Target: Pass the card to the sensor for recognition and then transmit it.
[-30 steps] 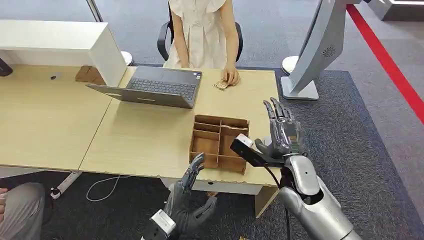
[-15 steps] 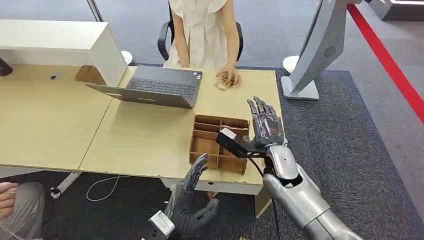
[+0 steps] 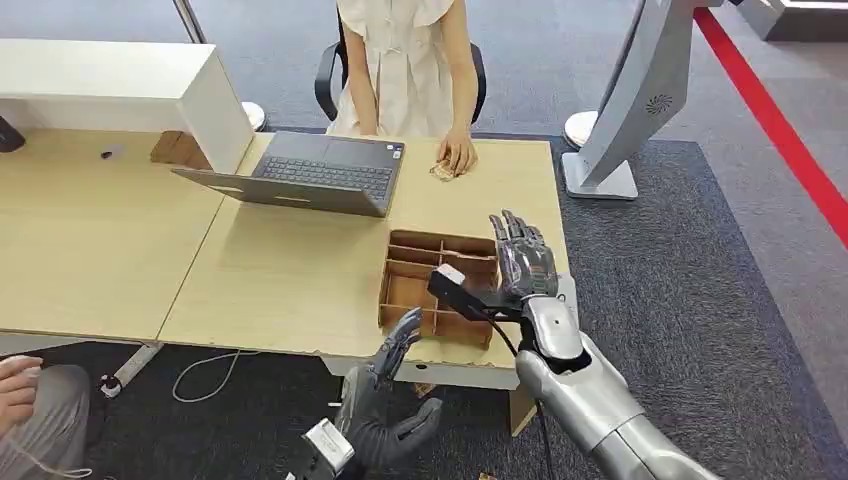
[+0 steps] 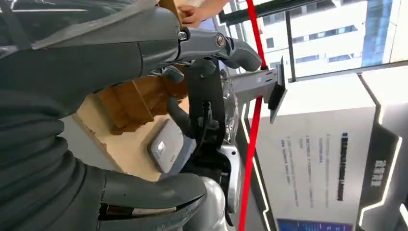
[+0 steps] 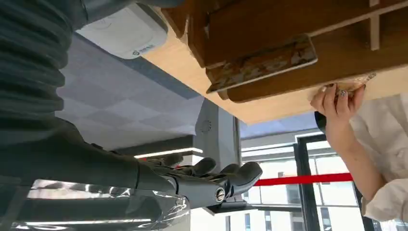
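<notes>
My right hand [image 3: 522,262] hovers flat with straight fingers over the right side of the wooden compartment box [image 3: 410,285], holding nothing. A patterned card [image 5: 262,62] stands in one of the box's slots [image 5: 288,29]. A white card sensor [image 5: 126,31] lies on the table by the box, near the front edge, also seen as a grey-white sensor [image 4: 166,151]. My left hand [image 3: 385,400] is held open in front of the table's front edge, fingers apart. Across the table a person's hand [image 3: 459,152] rests on another card [image 3: 441,172].
An open laptop [image 3: 305,175] sits behind the box. A white cabinet [image 3: 120,85] stands at the back left, and a grey stand [image 3: 620,110] off the table's right. A second person's knee and hand [image 3: 25,400] show at the lower left. Cables lie on the carpet.
My right hand has moved left and down, from beside the box to over its right side. The left hand shifted slightly. The person's hand shifted a little on their card.
</notes>
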